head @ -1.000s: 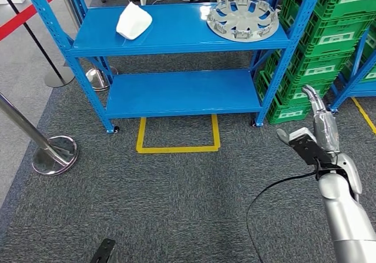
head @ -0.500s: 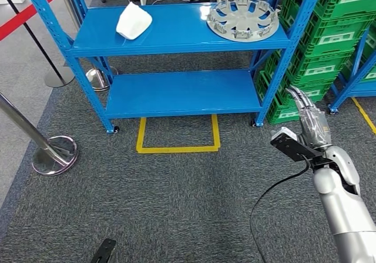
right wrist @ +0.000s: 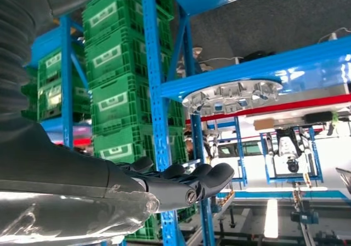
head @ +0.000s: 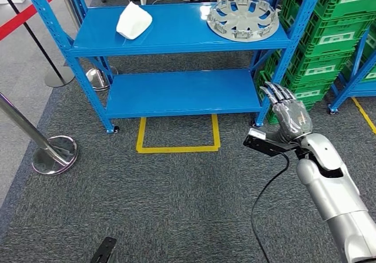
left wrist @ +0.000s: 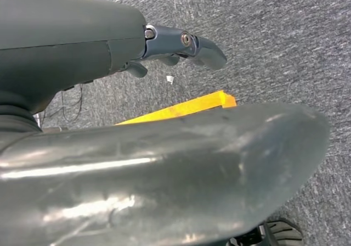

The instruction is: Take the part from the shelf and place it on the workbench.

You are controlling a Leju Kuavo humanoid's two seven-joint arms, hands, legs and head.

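Note:
A grey round wheel cover (head: 242, 18) lies flat on the right end of the top level of the blue shelf (head: 177, 31); the right wrist view shows the cover (right wrist: 232, 92) too. A white curved part (head: 133, 20) lies on the same level at the left. My right hand (head: 286, 113) is raised in front of the shelf's right front post, below the cover and apart from it, fingers (right wrist: 186, 183) stretched out and holding nothing. In the left wrist view my left hand (left wrist: 182, 43) hangs over the carpet with straight fingers and nothing in it.
Stacked green crates (head: 330, 34) stand right of the shelf, close behind my right hand. A yellow floor outline (head: 178, 135) lies before the shelf. Stanchion bases (head: 55, 154) with a red belt (head: 26, 13) stand at the left. A black cable (head: 266, 198) trails from my right wrist.
My right hand has swung left and upward toward the shelf's right post, turning so its fingers spread toward the shelf. The parts on the shelf have not moved.

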